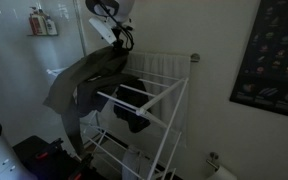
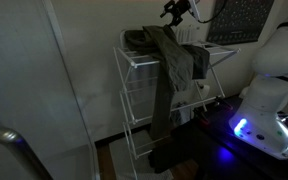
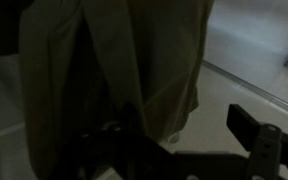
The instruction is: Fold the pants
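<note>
The pants [image 1: 84,80], a large olive-grey garment, hang draped over the top of a white wire drying rack [image 1: 167,62] that stands against a pale wall. In both exterior views the cloth is bunched on the rack's top level and the long legs [image 2: 167,85] fall loosely down its side towards the floor, reaching well below the upper shelves. In the wrist view, which is very dark, the pants [image 3: 134,60] fill the upper left as broad vertical folds, with one hem ending just above the gripper. The gripper [image 1: 114,28] hovers at the top of the rack, just above the bunched part of the pants, and appears again near the top edge in an exterior view [image 2: 176,12]. In the wrist view the gripper [image 3: 179,140] shows one dark finger [image 3: 252,130] far to the right and a dim shape to the left, so the jaws look spread wide, with no cloth pinched between them. A smaller black garment [image 1: 134,108] hangs from a middle bar of the rack, right of the pants and lower down. A dark poster [image 1: 274,55] with rows of small coloured patches hangs on the wall to the right of the rack. A few bottles [image 1: 42,22] sit high on the far left. The arm's white base [image 2: 267,132] stands to the right of the rack, with a blue light [image 2: 242,128] glowing near its foot.
</note>
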Motion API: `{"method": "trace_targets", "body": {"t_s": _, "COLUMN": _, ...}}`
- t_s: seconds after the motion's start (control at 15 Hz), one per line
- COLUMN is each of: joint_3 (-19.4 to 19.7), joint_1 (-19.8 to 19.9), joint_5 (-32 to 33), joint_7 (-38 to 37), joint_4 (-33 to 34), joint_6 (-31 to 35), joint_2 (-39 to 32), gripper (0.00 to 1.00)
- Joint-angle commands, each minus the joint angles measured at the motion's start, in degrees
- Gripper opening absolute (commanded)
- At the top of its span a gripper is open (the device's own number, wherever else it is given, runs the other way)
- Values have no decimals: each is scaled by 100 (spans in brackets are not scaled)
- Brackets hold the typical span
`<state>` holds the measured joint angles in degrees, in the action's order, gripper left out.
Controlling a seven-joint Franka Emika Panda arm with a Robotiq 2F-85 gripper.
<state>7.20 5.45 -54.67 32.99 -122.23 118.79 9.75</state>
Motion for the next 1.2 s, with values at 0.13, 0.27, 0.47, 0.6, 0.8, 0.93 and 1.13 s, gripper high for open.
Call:
{"method": "trace_targets", "body": {"t_s": 0.13, "joint_3": -135, "joint_1": -27, "joint_5": 1390, "joint_7": -1682, "joint_4": 521, "joint_6": -1596, "joint_2": 731, "gripper": 100}}
{"method": "trace_targets", "body": {"t_s": 0.27, "joint_3": -364, "joint_1": -153, "joint_5": 2051, "joint_7": -2359, "joint_4": 854, "joint_6": -2075, "joint_2": 827, "gripper": 100}}
{"method": "trace_targets", "body": {"t_s": 0.47, "joint_3": -910, "joint_1": -482, "joint_5": 2874, "joint_7": -3188, "joint_4": 1064, "joint_6": -2434, "joint_2": 1053, "gripper": 100}}
{"method": "trace_targets", "body": {"t_s": 0.6, "joint_3": -1356, "joint_1": -735, "joint_5": 3358, "joint_7": -3778, "joint_4": 1101, "joint_6": -2595, "joint_2": 1142, "gripper": 100}}
{"method": "trace_targets", "body": {"t_s": 0.8, "joint_3": -2084, "joint_1": -1086, "joint_5": 4035, "joint_7": -4813, "joint_4": 1074, "joint_6": -2771, "joint_2": 1171, "gripper": 100}}
{"method": "trace_targets", "body": {"t_s": 0.93, "joint_3": -2509, "joint_1": -1257, "joint_5": 4434, "joint_7": -5563, "joint_4": 1115, "joint_6": -3036, "joint_2": 1139, "gripper": 100}}
{"method": "trace_targets", "body": {"t_s": 1.13, "joint_3": -2973, "joint_1": -1393, "joint_5": 4840, "joint_7": -6582, "joint_4": 1129, "joint_6": -3443, "joint_2": 1131, "gripper": 100}}
